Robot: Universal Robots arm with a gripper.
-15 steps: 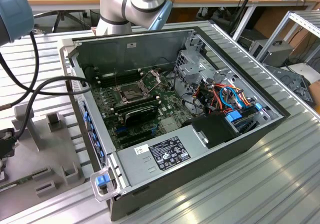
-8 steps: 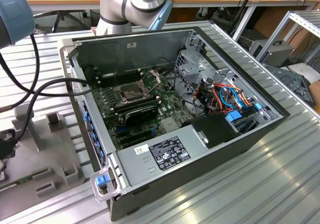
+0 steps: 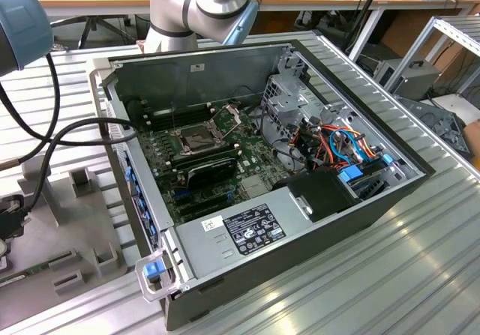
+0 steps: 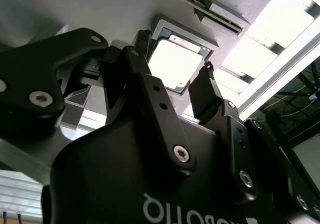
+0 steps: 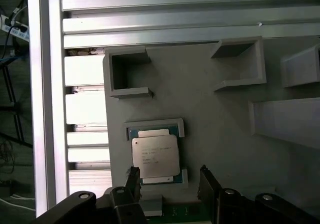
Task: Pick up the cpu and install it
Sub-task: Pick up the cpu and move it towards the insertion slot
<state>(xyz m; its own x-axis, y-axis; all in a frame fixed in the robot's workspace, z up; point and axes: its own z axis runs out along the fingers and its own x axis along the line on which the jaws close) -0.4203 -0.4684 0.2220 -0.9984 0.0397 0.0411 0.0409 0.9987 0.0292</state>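
In the first wrist view the gripper (image 5: 168, 176) hung with its black fingers (image 5: 207, 184) spread apart, one on each side of the cpu (image 5: 155, 156), clamped on nothing. The cpu lay flat, silver face up, in a shallow nest (image 5: 155, 123) on the grey fixture plate (image 5: 210, 134), which rested on the ribbed aluminium surface (image 5: 85, 108). Farther off, in the exterior view, the open computer case (image 3: 202, 69) stood with the fixture plate at its nine o'clock, on the exterior view's left. Its dark socket (image 3: 196, 136) sat toward ten o'clock on the green motherboard (image 3: 251, 159).
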